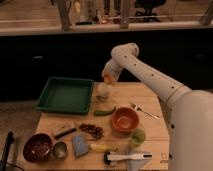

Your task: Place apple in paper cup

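Observation:
The apple (107, 78) is a small orange-yellow fruit held in my gripper (108, 79), which hangs just above the paper cup (103, 92). The cup is a short pale cylinder standing at the far middle of the wooden table (155, 131), right of the green tray. The apple sits slightly right of the cup's mouth and a little above it. My white arm (150, 75) reaches in from the right.
A green tray (65, 94) lies at the far left. An orange bowl (125, 120), a fork (144, 111), a green cup (137, 136), a green pod (105, 111), a dark red bowl (37, 147), a metal cup (60, 149), a blue sponge (80, 145) and a banana-like piece (102, 148) lie on the table.

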Motion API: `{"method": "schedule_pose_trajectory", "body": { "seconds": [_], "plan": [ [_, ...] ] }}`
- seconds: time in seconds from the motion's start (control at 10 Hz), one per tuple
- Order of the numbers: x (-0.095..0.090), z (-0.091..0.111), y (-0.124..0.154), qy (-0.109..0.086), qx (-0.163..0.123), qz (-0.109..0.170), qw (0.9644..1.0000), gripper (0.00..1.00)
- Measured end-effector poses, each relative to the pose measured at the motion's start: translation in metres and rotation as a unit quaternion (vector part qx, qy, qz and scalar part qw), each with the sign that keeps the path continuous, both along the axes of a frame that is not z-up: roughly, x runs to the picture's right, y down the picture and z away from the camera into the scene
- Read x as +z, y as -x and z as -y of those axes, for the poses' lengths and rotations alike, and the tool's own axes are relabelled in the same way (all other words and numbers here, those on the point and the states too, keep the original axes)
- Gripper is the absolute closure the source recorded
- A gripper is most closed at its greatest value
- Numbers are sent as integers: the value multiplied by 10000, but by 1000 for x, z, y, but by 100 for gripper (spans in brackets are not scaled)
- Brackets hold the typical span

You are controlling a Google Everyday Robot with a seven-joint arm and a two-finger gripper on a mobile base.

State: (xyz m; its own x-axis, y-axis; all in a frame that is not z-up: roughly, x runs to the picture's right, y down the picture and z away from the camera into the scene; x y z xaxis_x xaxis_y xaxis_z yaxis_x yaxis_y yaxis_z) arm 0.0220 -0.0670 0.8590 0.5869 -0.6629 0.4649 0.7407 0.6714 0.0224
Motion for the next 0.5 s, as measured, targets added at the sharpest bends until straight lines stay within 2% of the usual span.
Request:
{"method": "schedule_pose_trajectory", "body": {
  "seconds": [0.5],
  "plan": [
    [1,0,3,59,-13,-1,10000,99]
  ]
}}
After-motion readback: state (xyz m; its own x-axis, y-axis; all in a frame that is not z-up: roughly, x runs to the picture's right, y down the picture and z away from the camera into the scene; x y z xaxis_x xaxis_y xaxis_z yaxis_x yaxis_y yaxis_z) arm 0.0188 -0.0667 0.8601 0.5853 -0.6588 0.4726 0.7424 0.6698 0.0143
